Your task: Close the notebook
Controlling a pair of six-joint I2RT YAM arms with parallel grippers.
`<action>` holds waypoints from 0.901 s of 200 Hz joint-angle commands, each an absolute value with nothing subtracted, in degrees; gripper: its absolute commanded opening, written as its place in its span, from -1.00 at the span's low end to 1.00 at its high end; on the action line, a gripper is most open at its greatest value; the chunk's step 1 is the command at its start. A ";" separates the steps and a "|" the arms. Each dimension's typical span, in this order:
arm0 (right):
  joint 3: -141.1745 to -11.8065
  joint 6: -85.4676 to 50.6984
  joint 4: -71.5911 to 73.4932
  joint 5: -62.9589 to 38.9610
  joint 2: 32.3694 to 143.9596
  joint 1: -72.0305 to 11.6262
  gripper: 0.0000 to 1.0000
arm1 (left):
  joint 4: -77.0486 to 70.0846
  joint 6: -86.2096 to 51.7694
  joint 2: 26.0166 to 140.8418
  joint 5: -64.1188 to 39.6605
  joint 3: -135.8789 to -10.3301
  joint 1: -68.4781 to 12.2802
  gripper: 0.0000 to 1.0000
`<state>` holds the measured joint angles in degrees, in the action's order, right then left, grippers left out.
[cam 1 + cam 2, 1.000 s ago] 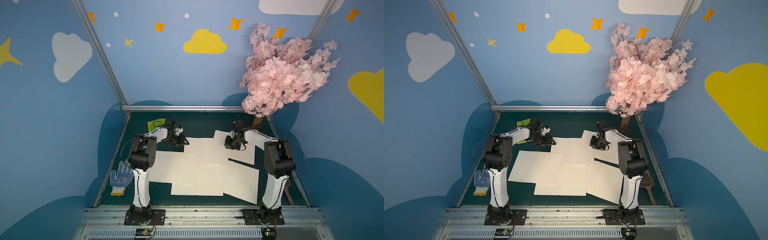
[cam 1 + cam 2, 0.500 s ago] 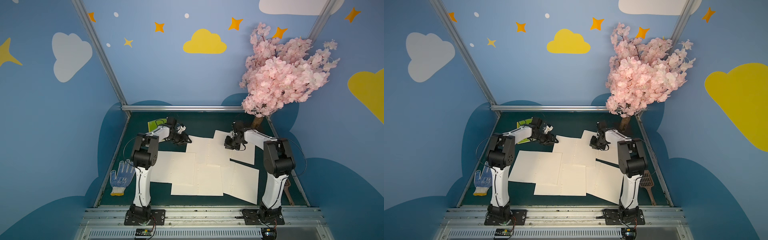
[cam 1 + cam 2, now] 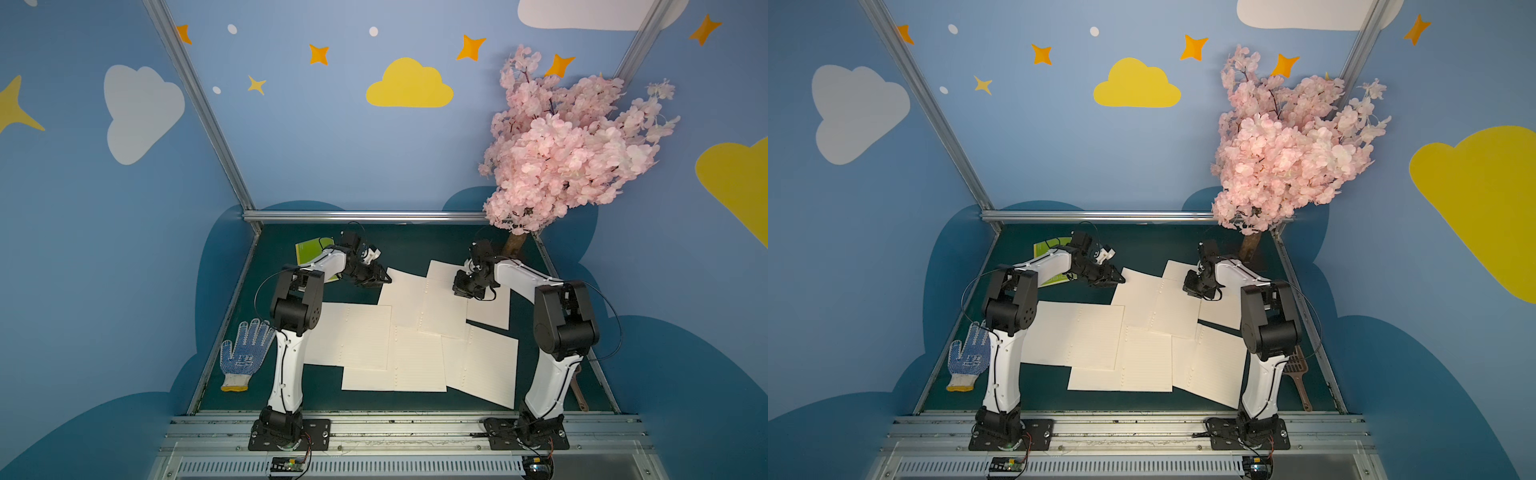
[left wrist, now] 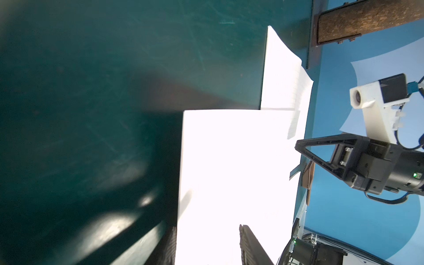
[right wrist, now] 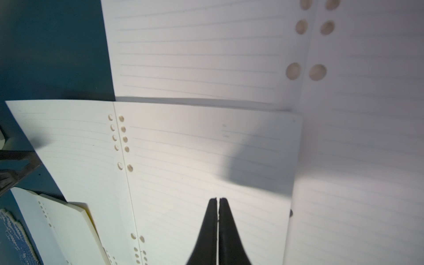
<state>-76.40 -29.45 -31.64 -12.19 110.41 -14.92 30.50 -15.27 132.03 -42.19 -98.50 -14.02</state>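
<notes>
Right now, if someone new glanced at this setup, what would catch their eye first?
Probably the pink blossom tree rising at the far right corner of the green table. Next come the open lined notebooks, overlapping one another across the table's middle. A blue-dotted work glove lies alone by the left edge.

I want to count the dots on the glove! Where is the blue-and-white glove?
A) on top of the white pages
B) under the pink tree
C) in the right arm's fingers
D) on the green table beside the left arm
D: in both top views the glove lies flat on the green table beside the left arm, off the white pages.
</notes>
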 commanded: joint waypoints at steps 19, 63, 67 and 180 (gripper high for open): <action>-74.11 -28.48 -33.55 -11.17 107.16 -13.93 -0.97 | 32.34 -14.98 134.09 -45.32 -101.04 -14.76 -0.07; -71.37 -28.72 -33.56 -10.72 105.18 -13.12 -0.91 | 33.82 -14.28 135.84 -46.48 -103.42 -15.68 -0.07; -71.15 -28.76 -33.57 -10.72 105.00 -13.04 -0.90 | 33.95 -14.17 135.89 -46.57 -103.56 -15.78 -0.07; -65.95 -29.04 -32.81 -11.35 101.10 -11.43 -0.82 | 34.51 -15.01 139.22 -49.19 -108.81 -17.85 -0.06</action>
